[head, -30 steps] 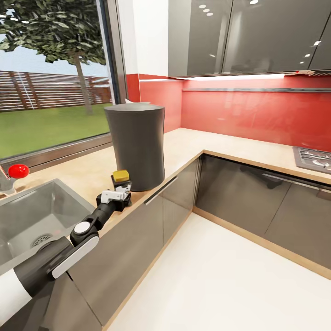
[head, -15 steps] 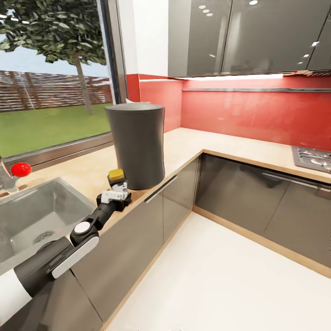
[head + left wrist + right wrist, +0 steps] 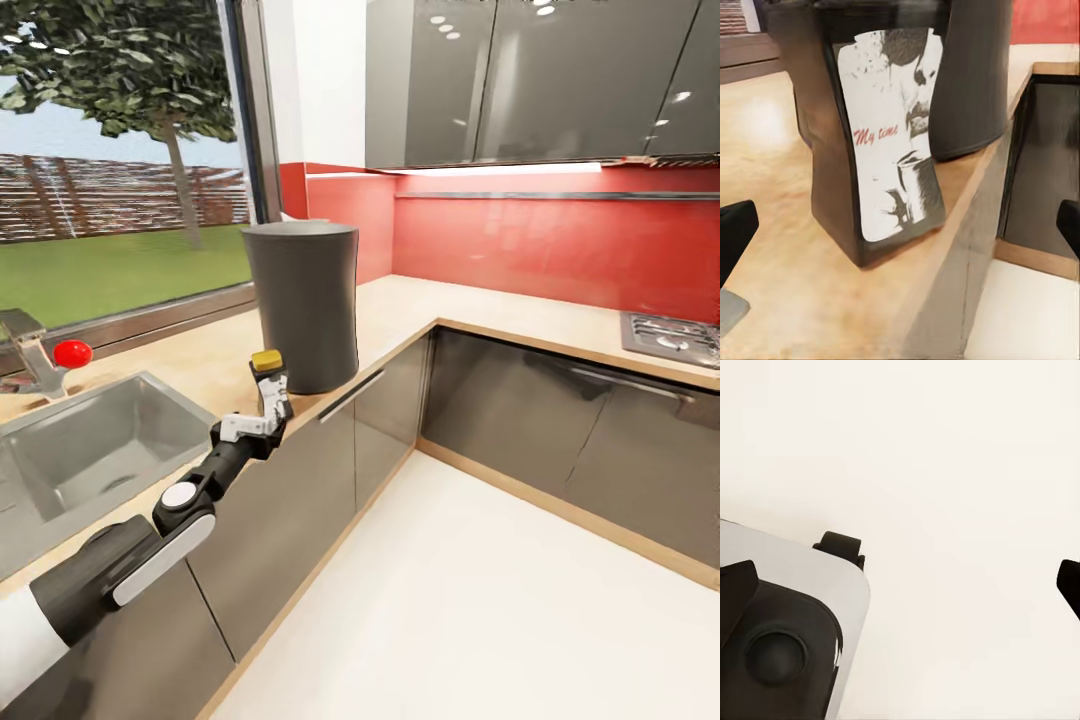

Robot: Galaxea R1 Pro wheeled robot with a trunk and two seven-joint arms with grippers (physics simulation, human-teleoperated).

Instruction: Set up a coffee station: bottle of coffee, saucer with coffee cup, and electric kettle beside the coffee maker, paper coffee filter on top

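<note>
Since a second ago our head view has swung, shifting the whole scene. The jar (image 3: 270,378) now stands on the tabletop (image 3: 400,305) edge just beside the maker (image 3: 303,305). In the left wrist view the left claw (image 3: 262,420) has its fingers spread clear of the jar: released, we judge. Right claw (image 3: 900,585) spread, empty. Bottle step looks done.
</note>
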